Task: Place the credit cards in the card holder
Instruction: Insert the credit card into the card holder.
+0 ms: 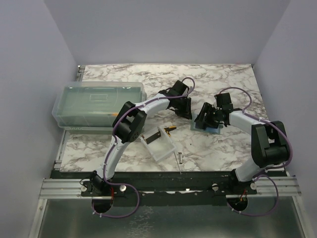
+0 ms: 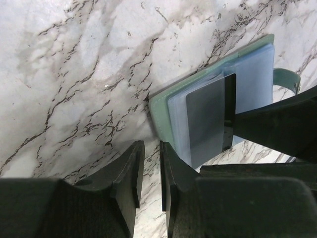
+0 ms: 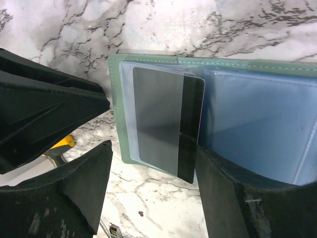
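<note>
Lavender walls close in a marble table (image 1: 223, 79), and we see a large translucent lidded box (image 1: 99, 104) at its far left. Both arms reach right of centre. The right gripper (image 3: 152, 146) stands wide apart, clasping nothing. The left gripper (image 2: 152, 148) hovers with its jaws a narrow slit apart, empty. A small clear tray (image 1: 159, 145) sits near centre. Beneath the right gripper the card holder (image 3: 257, 109) lies spread flat, pale blue sleeves up. We find a black credit card (image 3: 158, 114) tucked partway into one sleeve. An orange-handled tool (image 1: 170, 129) lies just beyond the tray.
</note>
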